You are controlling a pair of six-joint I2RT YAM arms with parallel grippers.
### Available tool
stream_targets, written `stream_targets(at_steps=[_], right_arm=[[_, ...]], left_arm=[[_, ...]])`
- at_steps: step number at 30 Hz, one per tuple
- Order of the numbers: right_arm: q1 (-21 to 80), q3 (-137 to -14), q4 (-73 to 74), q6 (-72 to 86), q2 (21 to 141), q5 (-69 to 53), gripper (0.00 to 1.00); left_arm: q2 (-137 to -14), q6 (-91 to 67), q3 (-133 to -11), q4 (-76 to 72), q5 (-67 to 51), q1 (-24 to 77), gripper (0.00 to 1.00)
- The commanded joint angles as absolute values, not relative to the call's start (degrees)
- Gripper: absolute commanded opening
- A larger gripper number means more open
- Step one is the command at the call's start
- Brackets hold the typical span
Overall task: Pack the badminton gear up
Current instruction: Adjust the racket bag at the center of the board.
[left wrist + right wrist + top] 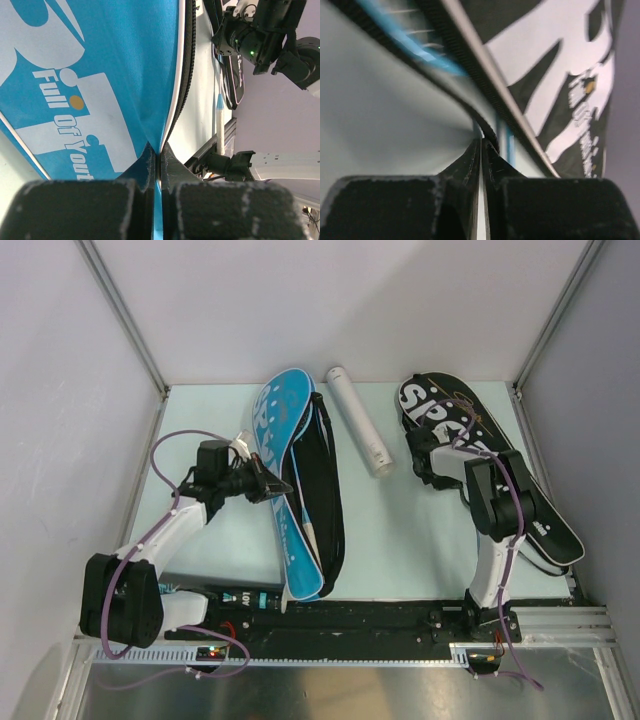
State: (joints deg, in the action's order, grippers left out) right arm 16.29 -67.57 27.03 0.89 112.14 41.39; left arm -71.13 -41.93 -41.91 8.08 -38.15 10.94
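Observation:
A blue racket cover (283, 425) lies open mid-table, its black half (328, 480) folded out to the right. A white racket handle (312, 532) pokes out of it. My left gripper (270, 485) is shut on the blue flap's edge; in the left wrist view the blue fabric (100, 75) runs down between the left gripper's (159, 161) closed jaws. A white shuttle tube (358, 420) lies slanted between the covers. The black "SPORT" cover (435, 398) lies at the right. My right gripper (416, 445) is at its left rim, and the wrist view shows the right gripper (482, 142) closed at a thin black strap.
A black rail (400, 620) runs along the near edge of the pale green table (400, 540). Grey walls and metal posts close in the left, back and right sides. The right arm (260, 40) shows in the left wrist view, beyond the blue cover.

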Motion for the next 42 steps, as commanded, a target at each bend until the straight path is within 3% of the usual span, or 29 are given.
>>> stream_targets(at_steps=[1, 9, 17, 28, 32, 42], right_arm=[[12.8, -67.1, 20.8, -1.6, 111.8, 55.3, 0.07], [8.2, -67.6, 14.3, -4.5, 106.3, 52.9, 0.09], [4.9, -71.1, 21.3, 0.1, 108.1, 47.4, 0.12], [5.9, -69.4, 49.1, 16.1, 96.6, 26.7, 0.33], [3.2, -65.7, 50.2, 16.8, 95.1, 22.2, 0.38], [-0.8, -63.6, 46.7, 15.9, 99.6, 18.6, 0.4]], left_arm=[[-69.4, -41.0, -41.9, 6.2, -39.6, 10.3, 0.0], [-69.5, -41.0, -41.8, 6.3, -39.5, 10.2, 0.0], [-69.7, -41.3, -41.9, 6.3, -39.9, 10.2, 0.0], [-68.6, -42.3, -41.4, 5.2, -40.6, 10.2, 0.0], [-68.3, -43.0, -41.0, 4.4, -40.9, 10.2, 0.0], [-68.2, -43.2, -40.8, 4.0, -41.1, 10.2, 0.0]])
